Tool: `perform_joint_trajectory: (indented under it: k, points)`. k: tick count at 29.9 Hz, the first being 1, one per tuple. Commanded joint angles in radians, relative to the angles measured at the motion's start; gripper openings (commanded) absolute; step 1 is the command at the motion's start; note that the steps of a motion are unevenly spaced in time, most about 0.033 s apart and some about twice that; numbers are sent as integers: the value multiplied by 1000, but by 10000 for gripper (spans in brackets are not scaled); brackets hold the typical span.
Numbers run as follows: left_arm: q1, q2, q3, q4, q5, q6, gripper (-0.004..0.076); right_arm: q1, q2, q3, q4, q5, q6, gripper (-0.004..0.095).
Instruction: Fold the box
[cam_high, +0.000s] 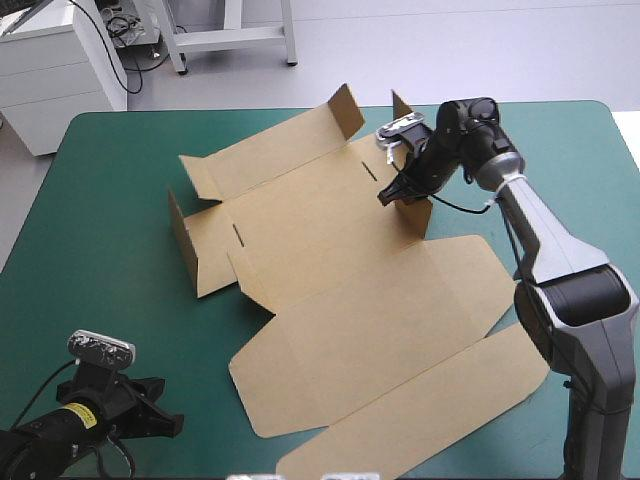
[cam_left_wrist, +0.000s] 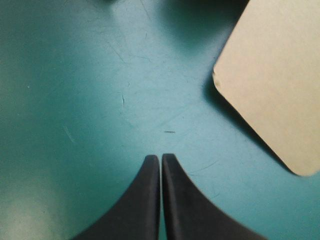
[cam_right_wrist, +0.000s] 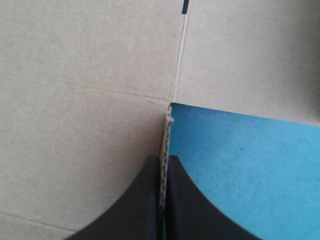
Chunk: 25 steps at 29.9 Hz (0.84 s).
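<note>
- Teal-green table (cam_high: 100, 200) holds box (cam_high: 330, 290), mostly flat, 2 side walls upright.
- Right gripper (cam_right_wrist: 163, 160) pinches 1 upright wall's edge.
- Left gripper (cam_left_wrist: 161, 158) pressed together over bare table, near box corner.

The table (cam_high: 100, 300), under its teal-green cover, carries the brown box (cam_high: 380, 320) — spread mostly flat, a few walls standing upright.
</note>
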Motion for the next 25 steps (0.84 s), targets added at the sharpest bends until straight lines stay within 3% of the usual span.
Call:
perform_joint_trajectory:
  k: [1,18,25]
  points:
    - [2,6,-23,-29,-36,3,-8,59,-11,-82,-3,9,-106,-19]
    - [2,6,-23,-32,-36,16,-8,250,26,-186,10,-104,-653,-19]
    - [2,6,-23,-32,-36,16,-8,298,26,-186,149,-102,-789,-19]
